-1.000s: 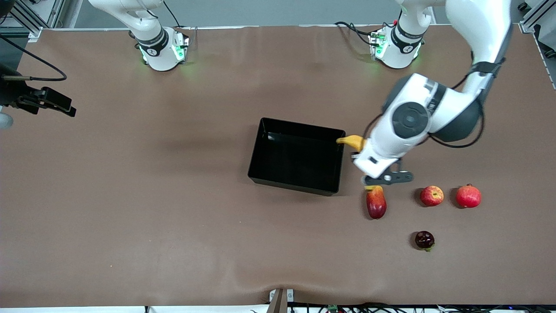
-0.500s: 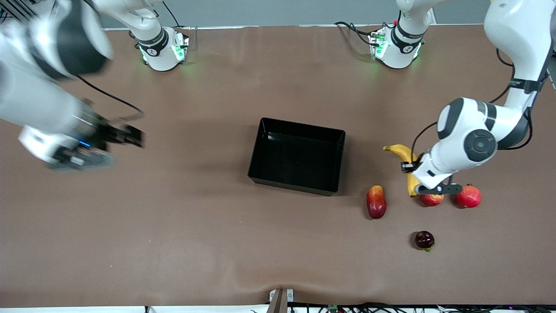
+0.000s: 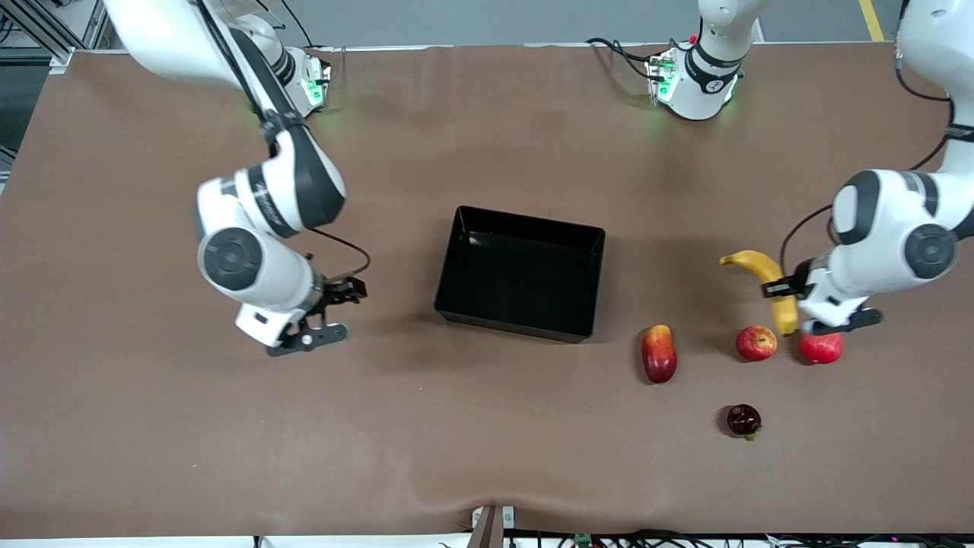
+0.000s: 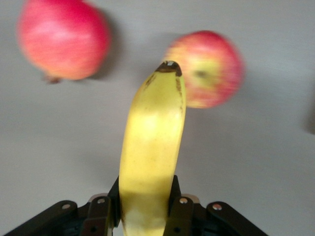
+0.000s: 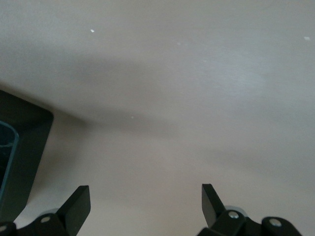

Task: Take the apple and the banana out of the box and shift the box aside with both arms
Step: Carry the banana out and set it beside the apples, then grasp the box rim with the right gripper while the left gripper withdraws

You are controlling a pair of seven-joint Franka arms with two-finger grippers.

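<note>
My left gripper is shut on the yellow banana, holding it over the table just above the streaked red apple and a plain red fruit. In the left wrist view the banana sticks out from between the fingers of the left gripper, its tip between the apple and the red fruit. The black box sits mid-table with nothing in it. My right gripper hangs open over bare table beside the box, on the right arm's side. In the right wrist view the right gripper has a corner of the box at the view's edge.
A red-and-yellow mango-like fruit lies between the box and the apple. A small dark fruit lies nearer the front camera than the apple.
My left arm carried the banana from beside the box toward its own end of the table, to above the apple. My right arm swung in from the table's edge to beside the box.
</note>
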